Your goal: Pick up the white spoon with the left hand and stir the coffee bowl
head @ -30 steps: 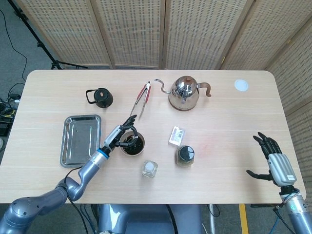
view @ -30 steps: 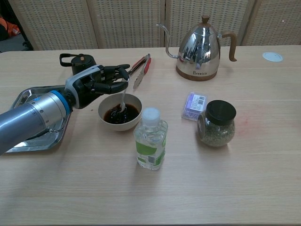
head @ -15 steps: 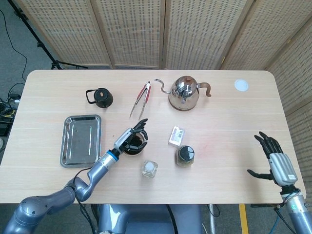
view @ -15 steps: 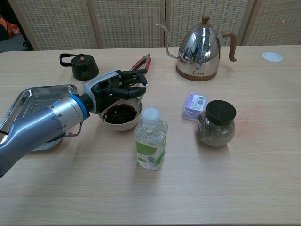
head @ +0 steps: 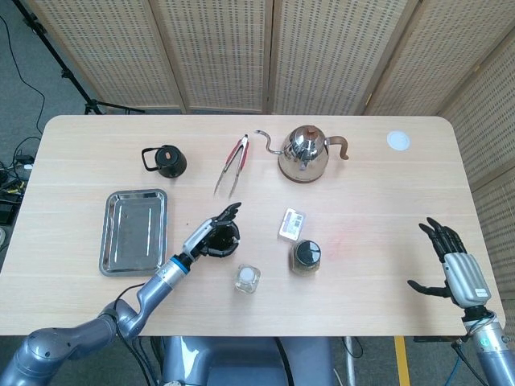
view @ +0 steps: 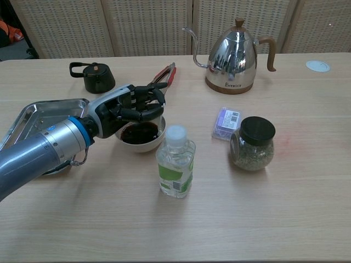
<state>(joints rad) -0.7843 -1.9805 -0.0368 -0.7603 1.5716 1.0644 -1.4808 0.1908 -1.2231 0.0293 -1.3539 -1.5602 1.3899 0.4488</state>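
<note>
I could make out a bit of the white spoon; I judged it held in my left robot hand (view: 129, 107), which hung curled over the coffee bowl (view: 143, 134) near the worktop's (head: 362, 185) front-left, with the handle in its grip. The right robot hand (head: 451, 261) idled spread by the right edge.

table (head: 378, 193) | on it: tray (head: 133, 231), black pot (head: 168, 161), tongs (head: 232, 164), kettle (head: 304, 153), coffee bowl (view: 141, 133), bottle (view: 175, 163), jar (view: 252, 143)

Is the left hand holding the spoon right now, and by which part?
Yes, by the handle. The left hand hovers over the coffee bowl with fingers curled, and a bit of the spoon shows in the chest view. The right hand holds nothing, its fingers apart.
</note>
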